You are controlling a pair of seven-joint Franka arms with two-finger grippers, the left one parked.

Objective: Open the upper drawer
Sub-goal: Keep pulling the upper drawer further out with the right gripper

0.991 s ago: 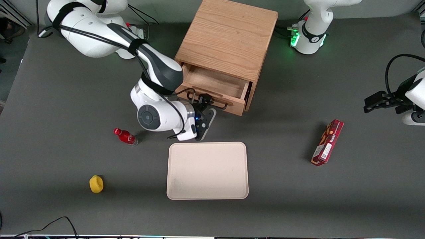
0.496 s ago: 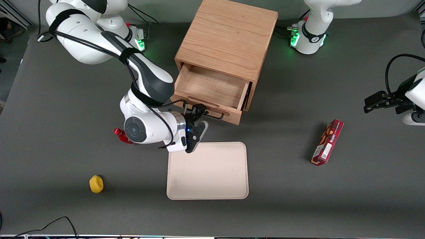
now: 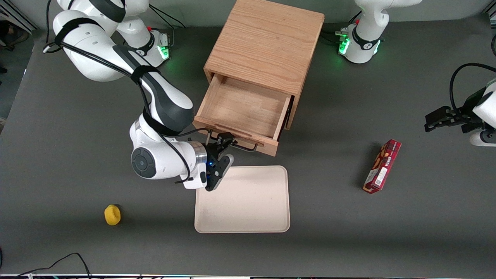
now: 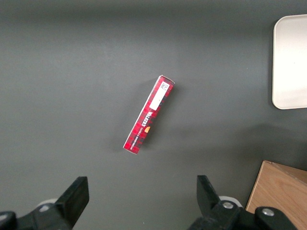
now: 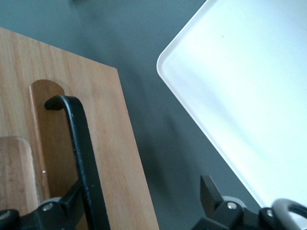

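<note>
The oak cabinet stands at the middle of the table. Its upper drawer is pulled well out toward the front camera, and its inside shows bare. The black wire handle runs along the drawer's front panel. My right gripper is at the handle's end toward the working arm. In the right wrist view the handle lies against one finger. The second finger stands far off over the table, past the edge of the drawer front, so the gripper is open. The lower drawer is hidden.
A cream tray lies just in front of the drawer, close under the gripper; it also shows in the right wrist view. A red box lies toward the parked arm's end. A yellow object lies toward the working arm's end.
The gripper has moved toward the front camera with the handle, and the upper drawer has slid much farther out. The arm now hides the red bottle.
</note>
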